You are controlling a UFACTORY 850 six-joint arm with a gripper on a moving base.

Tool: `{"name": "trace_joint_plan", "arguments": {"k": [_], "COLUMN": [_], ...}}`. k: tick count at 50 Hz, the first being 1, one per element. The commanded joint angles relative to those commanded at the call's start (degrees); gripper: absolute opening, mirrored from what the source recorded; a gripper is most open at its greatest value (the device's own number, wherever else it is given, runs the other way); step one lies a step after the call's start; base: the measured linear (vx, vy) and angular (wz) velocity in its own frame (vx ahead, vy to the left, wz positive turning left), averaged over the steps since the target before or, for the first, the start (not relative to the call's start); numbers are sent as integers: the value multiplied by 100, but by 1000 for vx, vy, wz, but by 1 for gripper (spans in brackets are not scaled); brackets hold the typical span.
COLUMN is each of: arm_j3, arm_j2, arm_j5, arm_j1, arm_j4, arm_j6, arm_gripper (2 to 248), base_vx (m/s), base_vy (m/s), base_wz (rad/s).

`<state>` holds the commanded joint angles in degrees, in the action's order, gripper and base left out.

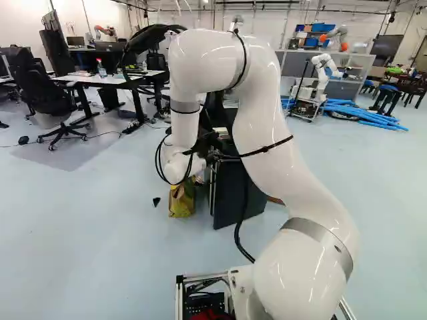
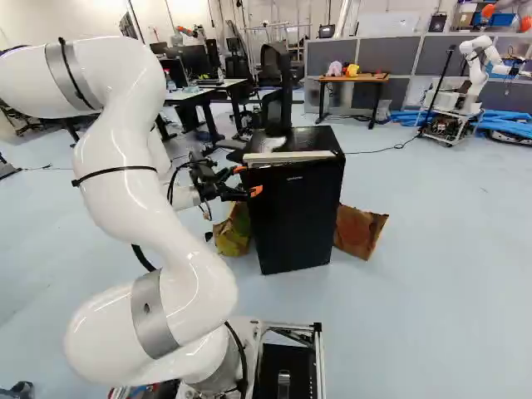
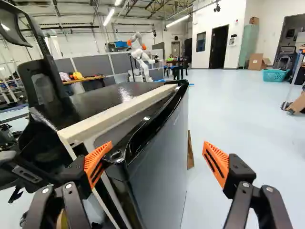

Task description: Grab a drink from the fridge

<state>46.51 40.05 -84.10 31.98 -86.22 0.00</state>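
Well, the tool (image 3: 157, 144) is hovering wide open at the corner of the fridge (image 2: 295, 216)

From where I'm standing, the drink isn't showing at all; presumably it's sitting inside the fridge. The tool is gripping nothing: one orange pad (image 3: 96, 162) is hanging close by the fridge's top front corner, though I can't tell if it's touching, and the other is hanging out past the front of the door (image 3: 159, 167).

I'm guessing the door is what needs handling first. It's looking stiff and glossy, so the pads could be slipping if they're only brushing its face. The hollowed black lip (image 3: 153, 119) along the fridge's top front edge is offering the better hold, out toward this corner, where leverage should be kinder if the hinge is on the far side. A seal may be resisting, and a hard tug might be rocking or dragging the fridge, so I'd be hoping for a slow, steady pull.

As for the drink, I'm expecting something fairly light, cold and perhaps slick with damp. Around its middle, upright, is where I'd be taking it, squeezing gently in case its wall is thin.
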Motion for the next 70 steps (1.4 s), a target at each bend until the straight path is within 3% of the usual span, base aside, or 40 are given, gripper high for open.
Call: {"name": "trace_joint_plan", "arguments": {"k": [70], "arm_j3": [-618], "arm_j2": [-235], "arm_j5": [0], "arm_j1": [244], "arm_j4": [-1522], "arm_j6": [0], "arm_gripper": [247], "base_vx": [0], "base_vy": [0], "base_wz": [0]}}
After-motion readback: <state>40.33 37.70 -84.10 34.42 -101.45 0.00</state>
